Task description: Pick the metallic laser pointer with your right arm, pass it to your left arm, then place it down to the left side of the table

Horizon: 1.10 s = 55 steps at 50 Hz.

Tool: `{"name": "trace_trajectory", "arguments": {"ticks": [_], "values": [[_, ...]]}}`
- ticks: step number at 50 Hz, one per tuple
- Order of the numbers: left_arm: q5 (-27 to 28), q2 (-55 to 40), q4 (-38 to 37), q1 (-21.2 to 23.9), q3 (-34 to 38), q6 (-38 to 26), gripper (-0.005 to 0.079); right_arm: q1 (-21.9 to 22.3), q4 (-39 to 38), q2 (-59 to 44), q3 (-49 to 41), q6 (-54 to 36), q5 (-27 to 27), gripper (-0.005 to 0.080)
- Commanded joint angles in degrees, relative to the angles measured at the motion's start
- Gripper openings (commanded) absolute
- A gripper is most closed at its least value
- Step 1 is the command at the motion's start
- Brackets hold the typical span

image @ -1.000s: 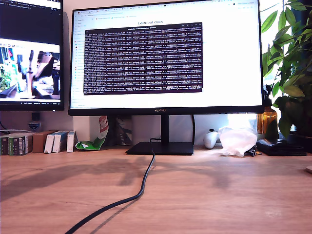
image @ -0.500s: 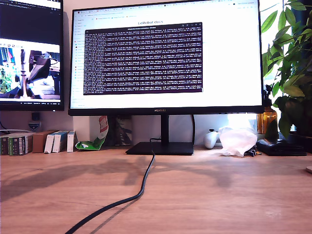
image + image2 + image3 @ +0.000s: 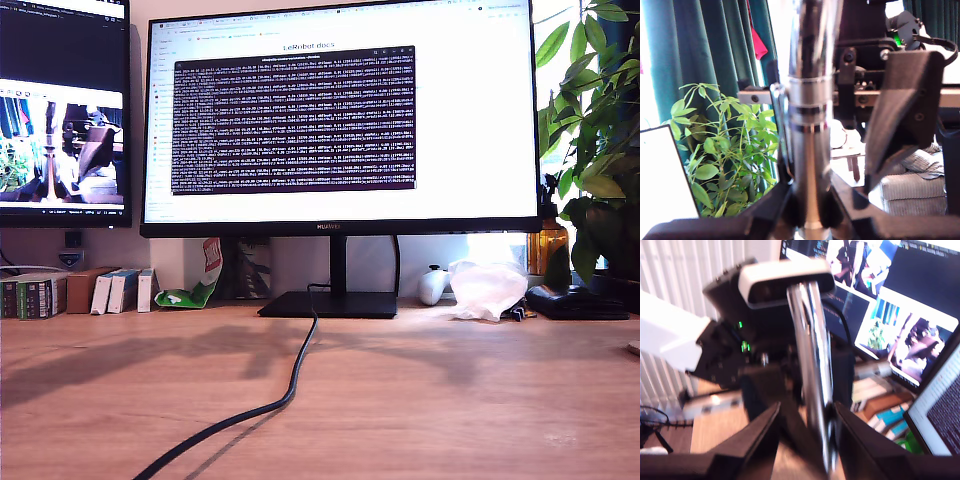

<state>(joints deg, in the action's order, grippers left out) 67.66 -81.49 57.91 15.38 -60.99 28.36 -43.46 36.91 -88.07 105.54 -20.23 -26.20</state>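
Green curtains (image 3: 705, 45) and a plant (image 3: 725, 155) are seen behind my first gripper (image 3: 810, 210), clenched on the metallic laser pointer (image 3: 810, 100) (ringed segments visible). My second gripper (image 3: 807, 435) is likewise closed around it between its fingers (image 3: 765, 435).

Bright daylight, blurred second wrist view

A: Where's the exterior view?
B: Low on the table (image 3: 450, 400), facing the monitor (image 3: 340, 120).
A: The wrist views?
B: Very close, looking along their jaws at each other; both show the pointer (image 3: 807, 150).
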Motion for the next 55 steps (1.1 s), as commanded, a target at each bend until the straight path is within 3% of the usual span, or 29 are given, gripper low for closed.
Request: {"name": "trace_trajectory", "arguments": {"ticks": [1, 10, 16, 25, 33, 35, 42, 55], "values": [[-0.02, 0.59, -0.48, -2.73, -1.18, -0.11, -0.0020, -0.07, 0.26, 0.28, -0.39, -1.33, -0.24, 0.0302], [1.44, 0.59, -4.83, -7.52, -1.18, -0.11, -0.0020, 2.16, 2.12, 1.11, 0.02, -2.58, -0.22, 0.0297], [2.97, 0.59, -10.64, -10.47, -1.18, -0.11, -0.0020, 4.20, 4.79, 1.49, 0.02, -2.69, -0.24, 0.0237], [5.55, 0.59, -21.73, -12.96, -1.18, -0.11, -0.0020, 8.09, 9.97, 1.66, 0.02, -2.67, -0.22, -0.0020], [5.99, 0.59, -35.10, -13.88, -1.16, -1.27, -0.0020, 10.71, 10.99, 1.66, 0.02, 0.96, -0.24, -0.0008], [5.73, 0.59, -38.62, -13.88, -1.18, -4.72, -0.0020, 11.04, 11.43, 1.66, 0.02, 1.77, -0.24, -0.0008], [0.79, 0.59, -50.29, -13.90, -1.18, -13.70, -0.0020, 11.91, 10.99, 1.66, 0.02, 2.86, 0.20, -0.0008], [-13.42, 0.59, -71.12, -13.88, -1.18, -28.92, -0.0020, 14.78, 10.71, 1.66, 0.00, 3.54, 14.56, -0.0008]]}}
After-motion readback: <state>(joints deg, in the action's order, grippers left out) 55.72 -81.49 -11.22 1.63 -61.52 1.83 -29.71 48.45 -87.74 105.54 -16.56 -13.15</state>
